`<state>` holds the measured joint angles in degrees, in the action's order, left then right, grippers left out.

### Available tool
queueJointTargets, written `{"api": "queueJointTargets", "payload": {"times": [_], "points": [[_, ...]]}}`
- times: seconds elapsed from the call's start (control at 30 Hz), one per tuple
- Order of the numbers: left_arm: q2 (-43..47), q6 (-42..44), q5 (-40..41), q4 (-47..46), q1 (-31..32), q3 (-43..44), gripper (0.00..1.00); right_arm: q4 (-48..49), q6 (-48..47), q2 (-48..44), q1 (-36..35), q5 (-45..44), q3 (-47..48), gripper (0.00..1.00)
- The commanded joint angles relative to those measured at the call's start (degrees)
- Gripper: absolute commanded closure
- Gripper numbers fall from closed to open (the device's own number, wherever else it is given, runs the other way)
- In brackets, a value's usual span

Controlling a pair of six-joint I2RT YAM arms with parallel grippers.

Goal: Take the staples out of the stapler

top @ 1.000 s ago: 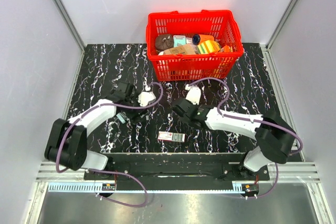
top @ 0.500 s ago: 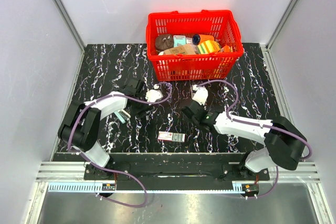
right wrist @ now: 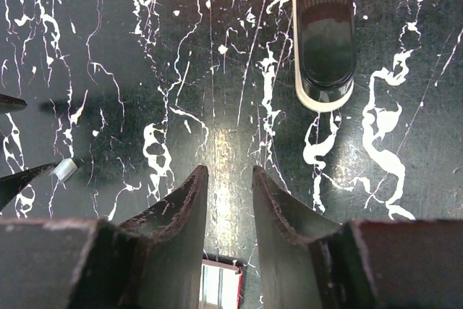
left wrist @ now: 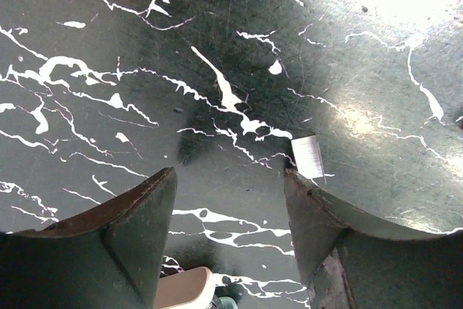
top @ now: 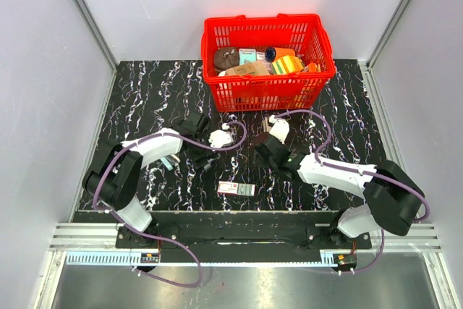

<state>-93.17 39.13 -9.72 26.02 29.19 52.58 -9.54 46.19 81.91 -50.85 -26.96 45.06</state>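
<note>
The stapler [right wrist: 323, 34], black with a pale rim, lies on the marble table ahead and to the right of my right gripper [right wrist: 228, 169], apart from it. I cannot pick the stapler out in the top view. A short silver strip of staples [left wrist: 309, 155] lies flat on the table. It sits right at the tip of the right finger of my left gripper [left wrist: 228, 171]. The strip also shows at the left of the right wrist view as a silver piece [right wrist: 65, 170]. Both grippers hang open just above the table with nothing between their fingers: left gripper [top: 199, 153], right gripper [top: 262, 152].
A small red-and-white flat box [top: 237, 189] lies near the front edge, below the right gripper. A red basket [top: 269, 93] full of items stands at the back. A small pale object [top: 168, 161] lies beside the left forearm. White walls enclose the table.
My left arm has swung right toward the table's middle. My right gripper has shifted slightly right and back. Neither gripper has visibly opened or shut.
</note>
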Motion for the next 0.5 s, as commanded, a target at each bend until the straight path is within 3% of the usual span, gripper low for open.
{"api": "queueJointTargets", "payload": {"times": [0.0,0.47], "points": [[1.32,-1.25,0.31,1.14,-0.1,2.97,0.34,2.42,-1.02,-0.87,0.66,1.12,-0.23,0.63],[2.2,-3.79,-3.72,5.88,-0.19,4.81,0.33,2.77,-0.58,-0.87,0.75,1.21,-0.58,0.62]]}}
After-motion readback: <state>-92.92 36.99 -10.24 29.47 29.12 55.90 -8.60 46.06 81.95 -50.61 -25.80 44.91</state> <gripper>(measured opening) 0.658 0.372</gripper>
